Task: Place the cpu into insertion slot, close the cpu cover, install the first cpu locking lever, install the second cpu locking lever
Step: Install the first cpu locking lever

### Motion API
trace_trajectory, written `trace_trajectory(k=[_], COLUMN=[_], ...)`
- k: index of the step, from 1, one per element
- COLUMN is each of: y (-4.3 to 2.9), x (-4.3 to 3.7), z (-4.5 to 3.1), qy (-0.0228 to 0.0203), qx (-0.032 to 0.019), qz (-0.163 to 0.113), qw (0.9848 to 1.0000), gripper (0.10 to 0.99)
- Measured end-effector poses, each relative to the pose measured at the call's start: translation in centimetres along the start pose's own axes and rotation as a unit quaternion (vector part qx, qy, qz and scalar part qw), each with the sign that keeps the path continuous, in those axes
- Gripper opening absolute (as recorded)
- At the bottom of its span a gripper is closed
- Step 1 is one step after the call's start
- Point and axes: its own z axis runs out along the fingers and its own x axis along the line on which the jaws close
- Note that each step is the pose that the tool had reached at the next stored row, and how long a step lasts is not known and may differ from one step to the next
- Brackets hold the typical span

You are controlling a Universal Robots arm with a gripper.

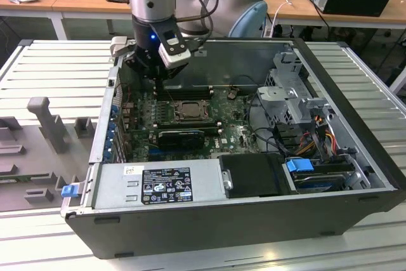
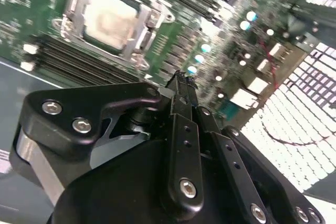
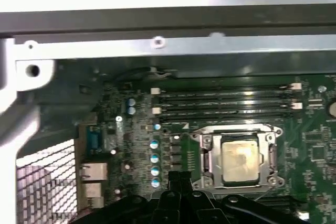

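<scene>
The cpu, pale silver-beige, lies flat in the insertion slot on the green board. The silver cpu cover lies down around it, framing the chip through its window. Both wrist views show this; in the second wrist view the cpu sits inside the cover. In the exterior view the cpu is at the board's middle. My gripper hangs above the board, a little to the exterior view's left of the socket and farther back. Its black fingertips are pressed together with nothing between them.
Long black memory slots run beside the socket, toward the case wall. A long black card, the power supply, a drive cage and loose cables fill the case. Rear ports sit near the mesh.
</scene>
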Motion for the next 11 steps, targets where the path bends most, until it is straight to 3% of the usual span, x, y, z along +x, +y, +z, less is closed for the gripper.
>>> trace_trajectory(k=[4,9,11], y=[0.21,1.16,1.94], x=[0.37,0.59,0.67], z=[0.31,0.66,0.82], qy=[0.0001,0.0001,0.0001], qx=[-0.0001,-0.0001,0.0], qz=[0.0,-0.001,-0.001], qw=[1.0,1.0,1.0], gripper=[0.106,0.106,0.106])
